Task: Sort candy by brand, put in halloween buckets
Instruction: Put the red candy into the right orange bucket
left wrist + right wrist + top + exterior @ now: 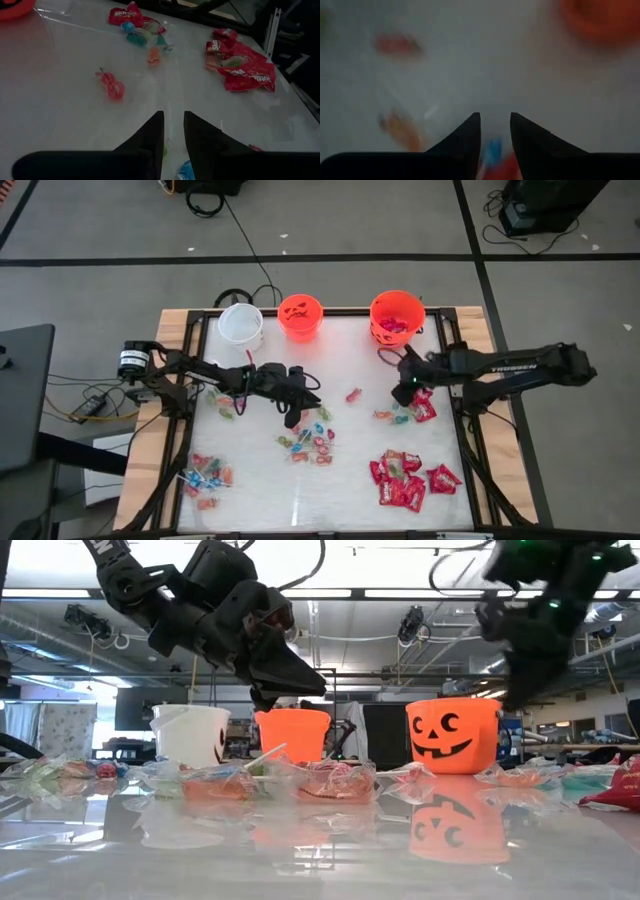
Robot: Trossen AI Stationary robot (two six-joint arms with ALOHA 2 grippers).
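Three halloween buckets stand along the far edge: a white one (241,323), a small orange one (300,317) and a larger orange one (397,317) with pink candy inside. Candy lies in heaps: red packets (405,480) near right, mixed pieces (308,440) in the middle, lollipops (205,480) near left. One red piece (113,86) lies alone. My left gripper (173,131) hovers open above the mixed heap, with nothing between its fingers. My right gripper (495,131) hangs open, pointing steeply down, over candy near the red packets (425,405) at the right.
A small heap of wrapped pieces (225,400) lies under the left arm. More red packets (245,75) and small pieces (142,32) lie ahead of the left gripper. Bare white tabletop (300,500) lies between the heaps along the near edge.
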